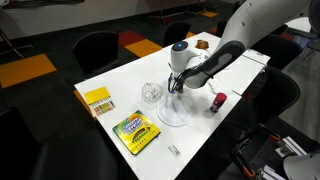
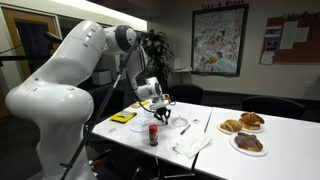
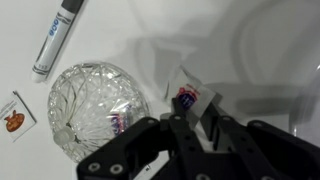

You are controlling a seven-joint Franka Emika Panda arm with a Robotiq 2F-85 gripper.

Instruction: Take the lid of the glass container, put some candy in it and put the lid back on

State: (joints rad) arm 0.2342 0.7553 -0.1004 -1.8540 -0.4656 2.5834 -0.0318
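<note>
The glass container's lid, clear cut glass with a knob, lies on the white table; it also shows in an exterior view (image 1: 151,94). A wrapped candy (image 3: 118,122) shows through it. My gripper (image 3: 187,110) is closing on another candy (image 3: 185,97), a clear-wrapped piece with a red and blue centre, just right of the lid. The gripper hangs close over the table in both exterior views (image 1: 178,86) (image 2: 160,103). A pale round dish (image 1: 172,116) lies beside the lid under the gripper.
A marker (image 3: 55,38) lies beyond the glass lid and a small card (image 3: 14,112) lies to its left. Yellow boxes (image 1: 98,100) (image 1: 134,131) and a red object (image 1: 217,102) sit on the table. Plates of brown food (image 2: 245,125) stand at the far end.
</note>
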